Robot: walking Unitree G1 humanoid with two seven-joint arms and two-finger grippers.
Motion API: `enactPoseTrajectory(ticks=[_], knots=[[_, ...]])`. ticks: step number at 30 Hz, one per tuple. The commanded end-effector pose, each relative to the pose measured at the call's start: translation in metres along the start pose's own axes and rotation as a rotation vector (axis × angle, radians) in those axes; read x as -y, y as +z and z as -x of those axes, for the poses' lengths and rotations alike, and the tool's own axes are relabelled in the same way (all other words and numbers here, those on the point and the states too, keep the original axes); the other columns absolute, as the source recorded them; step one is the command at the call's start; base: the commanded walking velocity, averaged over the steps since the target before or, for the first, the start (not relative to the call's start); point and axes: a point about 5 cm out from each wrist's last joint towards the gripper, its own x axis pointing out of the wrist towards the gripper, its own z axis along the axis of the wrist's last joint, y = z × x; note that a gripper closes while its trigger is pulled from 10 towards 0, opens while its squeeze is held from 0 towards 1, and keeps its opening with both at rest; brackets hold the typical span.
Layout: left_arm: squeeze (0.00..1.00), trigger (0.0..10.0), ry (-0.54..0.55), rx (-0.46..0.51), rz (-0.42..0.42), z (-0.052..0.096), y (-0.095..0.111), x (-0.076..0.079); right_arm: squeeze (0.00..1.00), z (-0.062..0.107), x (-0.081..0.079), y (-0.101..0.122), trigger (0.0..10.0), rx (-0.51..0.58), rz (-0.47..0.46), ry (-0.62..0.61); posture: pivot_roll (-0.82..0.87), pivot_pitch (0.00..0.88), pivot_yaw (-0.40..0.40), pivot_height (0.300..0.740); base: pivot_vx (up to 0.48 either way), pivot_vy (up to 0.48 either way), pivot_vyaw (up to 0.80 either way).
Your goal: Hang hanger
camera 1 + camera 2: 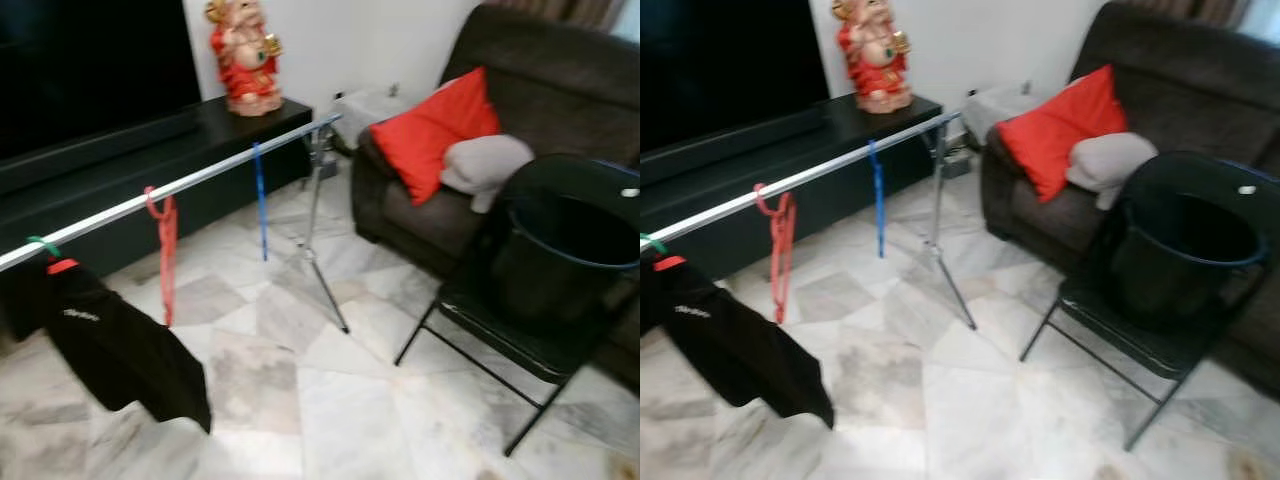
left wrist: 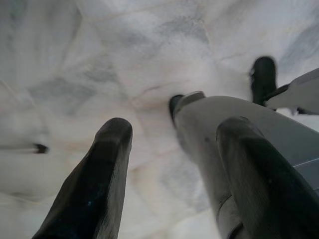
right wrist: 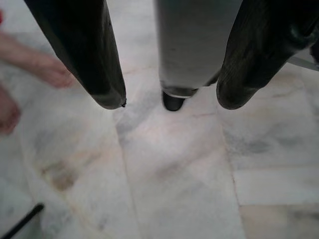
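The long silver clothes rail (image 1: 200, 180) runs from near left away to the right, carrying an empty red plastic hanger (image 1: 163, 250) and a blue one (image 1: 260, 200) further along it, while both the left gripper (image 2: 174, 164) and the right gripper (image 3: 169, 94) hang spread and empty toward the marble floor (image 3: 174, 174) (neither clearly nearer the rail).

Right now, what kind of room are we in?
Most likely a home living room: a dark sofa with a red cushion, a low black TV console, and a clothes rail on a marble floor.
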Motion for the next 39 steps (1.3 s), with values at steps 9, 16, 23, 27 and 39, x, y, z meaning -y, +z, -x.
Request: enactPoseTrajectory(ticks=[9,16,23,27,39], knots=[[0.00,10.0,-0.005,-0.002,0.007,-0.001,-0.001,0.004,0.00,0.005,0.039,-0.015,10.0,-0.024,-0.014,-0.051,0.07,0.033,0.049,0.740,0.000,0.000,-0.79],[0.00,10.0,-0.002,0.002,0.011,0.000,0.000,0.003,0.00,0.004,0.030,-0.014,10.0,-0.028,-0.024,-0.045,0.07,0.033,0.051,0.740,0.000,0.000,-0.79],[0.00,10.0,-0.001,0.006,0.015,0.000,0.000,0.003,0.00,0.001,0.004,-0.004,10.0,-0.007,-0.040,-0.025,0.07,0.034,0.051,0.740,0.000,0.000,-0.72],[0.00,10.0,-0.002,0.007,0.017,0.000,0.000,0.003,0.00,0.000,0.001,-0.001,10.0,0.012,-0.052,-0.029,0.07,0.034,0.051,0.740,0.000,0.000,0.00],[0.00,10.0,-0.009,0.005,0.033,0.000,-0.001,0.004,0.00,0.004,0.047,-0.006,10.0,0.033,-0.073,-0.078,0.06,0.030,0.050,0.740,0.000,0.000,0.00]])
